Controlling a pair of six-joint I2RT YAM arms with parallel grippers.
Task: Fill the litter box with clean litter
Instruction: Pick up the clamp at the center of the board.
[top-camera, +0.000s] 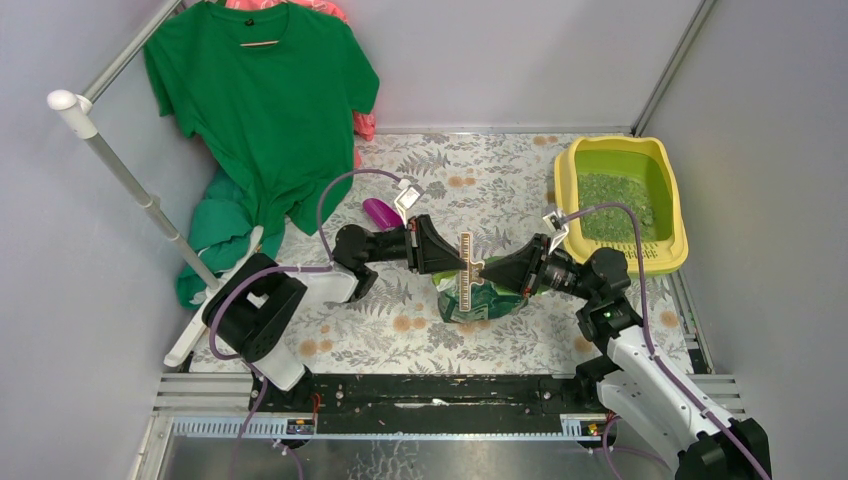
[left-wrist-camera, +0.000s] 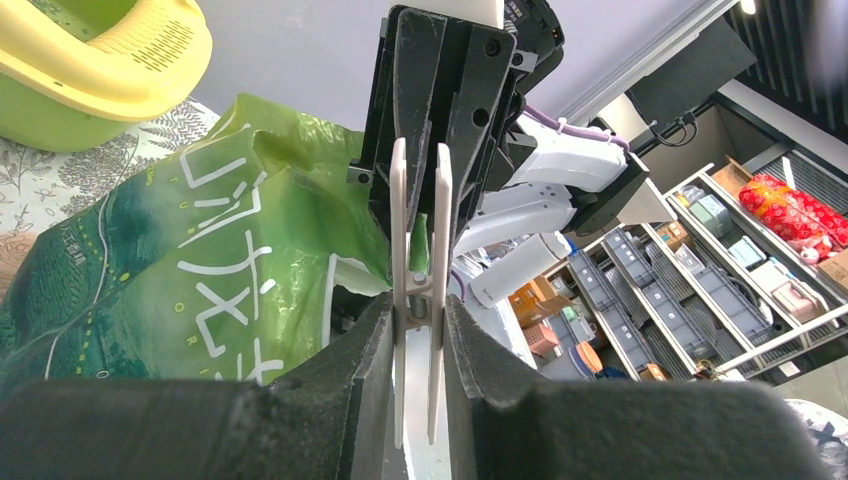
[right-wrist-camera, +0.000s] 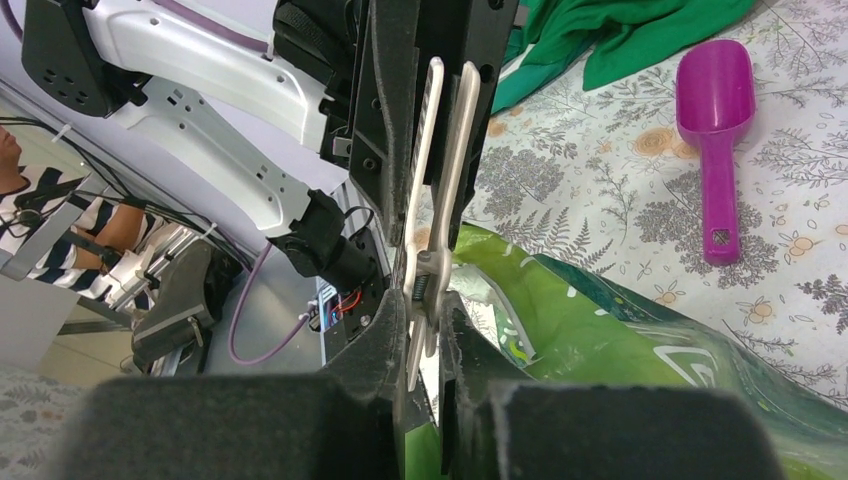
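Observation:
A white spring clip (top-camera: 466, 255) hangs over the open top of the glossy green bag (top-camera: 478, 300), held from both sides. My left gripper (top-camera: 457, 262) is shut on one end of the clip (left-wrist-camera: 420, 230), whose two arms are pressed between its pads (left-wrist-camera: 372, 340). Facing it, my right gripper (top-camera: 483, 268) is shut on the clip's (right-wrist-camera: 440, 150) other end. The yellow litter box (top-camera: 668, 255) stands at the far right with green clean litter (top-camera: 610, 205) inside. Its rim (left-wrist-camera: 120, 80) also shows in the left wrist view.
A purple scoop (top-camera: 378, 211) lies on the floral cloth behind the bag, and the right wrist view shows the scoop (right-wrist-camera: 712, 110) too. A green shirt (top-camera: 265, 110) hangs from a rail at the back left. Grey walls close in both sides.

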